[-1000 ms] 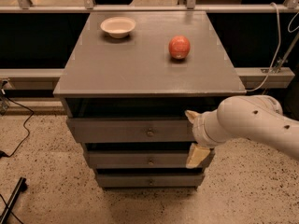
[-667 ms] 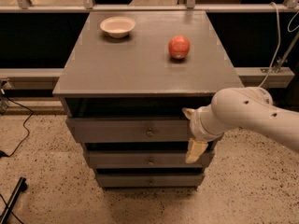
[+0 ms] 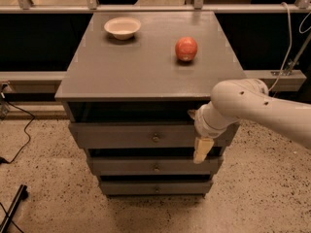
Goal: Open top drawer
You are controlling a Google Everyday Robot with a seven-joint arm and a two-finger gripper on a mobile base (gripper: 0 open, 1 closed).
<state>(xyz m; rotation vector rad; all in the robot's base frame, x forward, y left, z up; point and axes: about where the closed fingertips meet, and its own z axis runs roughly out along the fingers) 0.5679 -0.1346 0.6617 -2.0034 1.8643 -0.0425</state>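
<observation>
The top drawer [image 3: 121, 136] is the widest grey front, just under the cabinet's top, with a small round brass knob [image 3: 156, 138] at its centre. A dark gap shows above its front. My gripper [image 3: 197, 133] is at the end of the white arm [image 3: 252, 108], which comes in from the right. It is in front of the right part of the top drawer's front, right of the knob and not touching it. Its cream fingers [image 3: 202, 150] stand apart, one above the other, and hold nothing.
Two narrower grey drawers [image 3: 156, 167] sit below the top one. On the cabinet top [image 3: 146, 62] stand a white bowl [image 3: 122, 27] at the back left and a red apple [image 3: 186, 49] at the right. Cables lie on the speckled floor [image 3: 14, 144] to the left.
The arm and gripper have moved slightly left along the top drawer's front, closer to the knob. The drawers, bowl and apple have not moved.
</observation>
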